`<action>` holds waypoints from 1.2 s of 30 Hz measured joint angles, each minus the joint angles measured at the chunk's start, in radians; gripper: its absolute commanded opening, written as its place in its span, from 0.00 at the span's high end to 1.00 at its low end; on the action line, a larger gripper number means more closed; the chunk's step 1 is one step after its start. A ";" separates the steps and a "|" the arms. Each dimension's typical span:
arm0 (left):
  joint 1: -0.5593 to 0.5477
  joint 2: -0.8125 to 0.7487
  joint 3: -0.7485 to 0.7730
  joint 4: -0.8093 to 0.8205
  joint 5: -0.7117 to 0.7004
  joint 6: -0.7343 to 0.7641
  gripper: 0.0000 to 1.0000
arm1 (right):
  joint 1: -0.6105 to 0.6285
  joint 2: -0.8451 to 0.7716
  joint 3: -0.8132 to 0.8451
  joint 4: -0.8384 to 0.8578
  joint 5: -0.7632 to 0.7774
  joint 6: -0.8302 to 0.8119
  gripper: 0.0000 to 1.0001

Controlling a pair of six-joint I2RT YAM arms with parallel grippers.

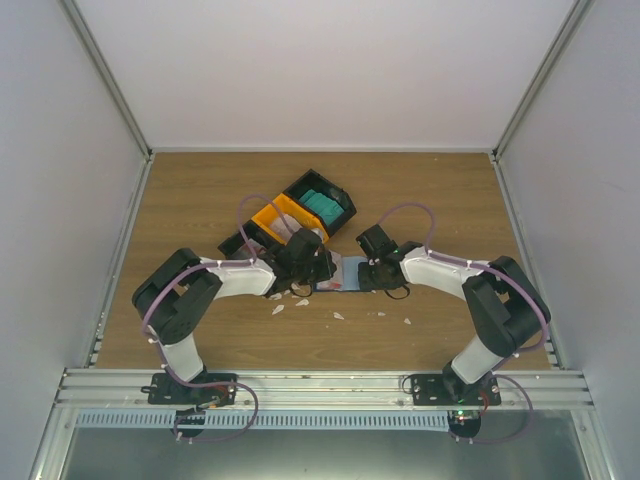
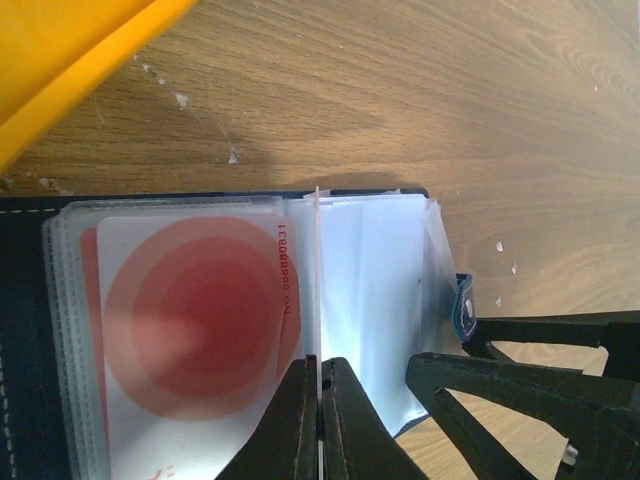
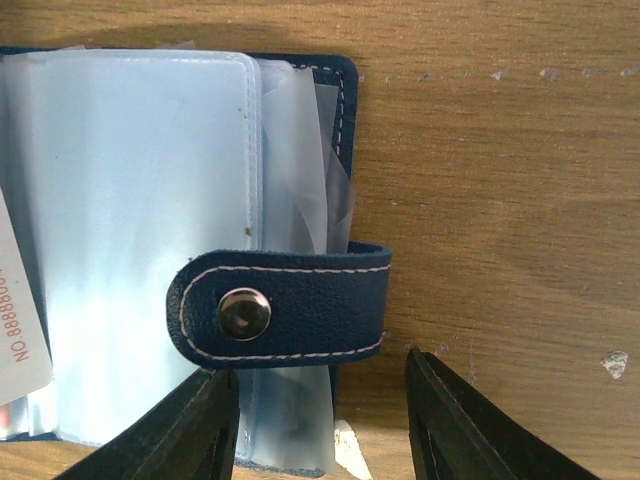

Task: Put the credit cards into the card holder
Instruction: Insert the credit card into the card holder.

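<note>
One: pinching the held credit card (image 2: 317, 270) in the left gripper (image 2: 320, 365), fingers pressed together on its near edge. Presenting it upright and edge-on, as a thin white line, over the open card holder (image 2: 20, 300), along the divide between two stacks of clear sleeves.

Two: showing a sleeved credit card (image 2: 190, 320), white with a red disc and red numbering, lying inside the sleeve stack just beside the pinched one.

Three: holding the right gripper (image 3: 320, 365) spread wide at the opposite edge of the holder, straddling the navy snap tab (image 3: 290, 310). Hanging one finger over the clear sleeves and the other over the bare wooden table (image 3: 520, 150). Gripping nothing; touching the holder or not, impossible to tell.

Four: resting the holder flat and open near the table's middle, between both grippers, just in front of the orange bin (image 1: 272, 218). Storing teal credit cards (image 1: 322, 203) in the black bin (image 1: 314, 176) behind it. Leaving small white scraps (image 1: 300, 301) scattered on the near side.
</note>
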State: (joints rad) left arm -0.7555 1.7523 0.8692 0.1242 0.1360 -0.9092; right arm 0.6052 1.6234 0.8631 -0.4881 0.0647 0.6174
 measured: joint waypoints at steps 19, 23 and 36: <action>0.005 0.014 -0.019 0.026 0.063 -0.103 1.00 | -0.003 -0.002 -0.009 0.014 -0.007 0.002 0.53; 0.005 0.022 -0.019 0.025 0.066 -0.113 0.97 | -0.003 -0.003 -0.010 0.016 -0.007 0.002 0.53; 0.008 0.068 0.016 0.017 0.063 -0.056 0.89 | -0.003 -0.008 -0.016 0.022 -0.008 0.004 0.53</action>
State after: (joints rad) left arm -0.7471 1.8206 0.8848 0.1413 0.1993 -0.9657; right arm 0.6018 1.6157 0.8471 -0.4664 0.0566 0.6216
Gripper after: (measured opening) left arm 0.089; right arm 0.468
